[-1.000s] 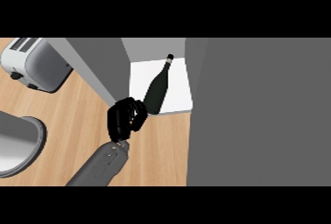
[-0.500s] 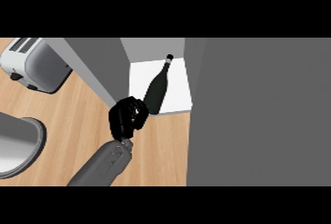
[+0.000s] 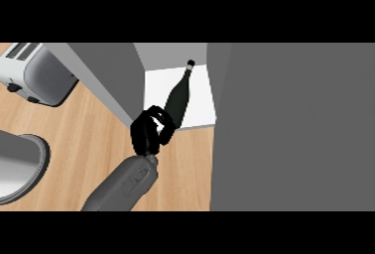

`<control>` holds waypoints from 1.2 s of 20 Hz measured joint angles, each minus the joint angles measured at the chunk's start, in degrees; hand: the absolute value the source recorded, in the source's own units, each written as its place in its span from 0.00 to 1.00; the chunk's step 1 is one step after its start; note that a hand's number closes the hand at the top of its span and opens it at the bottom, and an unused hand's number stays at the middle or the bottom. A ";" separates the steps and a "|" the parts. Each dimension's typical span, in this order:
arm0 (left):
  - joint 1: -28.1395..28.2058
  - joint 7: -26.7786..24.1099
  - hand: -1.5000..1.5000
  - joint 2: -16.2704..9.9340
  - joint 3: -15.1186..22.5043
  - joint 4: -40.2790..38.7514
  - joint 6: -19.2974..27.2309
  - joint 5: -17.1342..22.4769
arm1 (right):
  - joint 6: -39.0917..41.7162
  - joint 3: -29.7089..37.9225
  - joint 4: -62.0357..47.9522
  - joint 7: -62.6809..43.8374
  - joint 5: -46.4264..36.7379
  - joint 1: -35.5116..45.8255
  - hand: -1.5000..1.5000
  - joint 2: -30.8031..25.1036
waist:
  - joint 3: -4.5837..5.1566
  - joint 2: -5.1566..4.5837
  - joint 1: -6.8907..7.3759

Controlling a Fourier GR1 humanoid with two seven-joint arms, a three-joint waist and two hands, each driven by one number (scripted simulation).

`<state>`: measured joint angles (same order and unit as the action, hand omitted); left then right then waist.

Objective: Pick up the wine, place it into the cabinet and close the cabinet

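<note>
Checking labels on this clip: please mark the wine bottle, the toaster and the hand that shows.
wine bottle (image 3: 178,99), head view, on its dark body.
toaster (image 3: 40,74), head view, on its top.
hand (image 3: 149,131), head view, on its curled fingers.

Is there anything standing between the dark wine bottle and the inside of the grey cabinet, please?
Nothing visible does. The dark wine bottle already lies on the cabinet's white shelf floor, between the open grey door panel and the grey cabinet front. The black hand is at its base.
</note>
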<state>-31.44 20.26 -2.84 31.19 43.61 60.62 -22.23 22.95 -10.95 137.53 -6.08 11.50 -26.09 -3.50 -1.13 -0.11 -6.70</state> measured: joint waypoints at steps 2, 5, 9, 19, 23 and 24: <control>-4.45 0.66 0.00 -0.01 0.37 -1.98 -2.21 -0.97 | 0.16 0.10 0.02 0.05 0.13 -0.08 0.00 -0.09 | 0.23 -0.25 -0.43; -10.87 1.88 0.00 0.14 0.33 -5.77 -5.72 -2.03 | 0.10 0.68 0.03 0.05 0.40 0.07 0.00 -0.10 | 0.43 -0.46 -0.43; -18.91 2.17 0.00 1.19 -1.72 -13.35 -9.00 -1.85 | 0.53 0.90 0.01 0.43 0.68 -0.55 0.00 -0.23 | 0.87 -1.28 -0.66; -25.38 -7.01 0.00 2.69 -8.22 -19.55 -10.18 4.46 | 0.88 -0.14 0.22 0.47 1.30 -2.27 0.00 -0.24 | 1.32 -2.02 -0.50; -25.42 -13.09 0.00 2.78 -10.98 -18.46 -10.50 8.76 | 0.96 -0.70 0.16 0.27 1.48 -2.37 0.00 -0.30 | 1.34 -1.95 -0.14; -24.93 -14.79 0.00 2.78 -11.43 -17.92 -10.25 9.90 | 1.20 -0.77 0.19 0.66 1.52 -2.80 0.00 -0.37 | 1.34 -1.84 -0.14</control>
<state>-56.37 5.47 -0.06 19.76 25.68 50.37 -12.33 24.15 -11.72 137.71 -5.42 13.02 -28.89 -3.87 0.21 -1.96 -6.84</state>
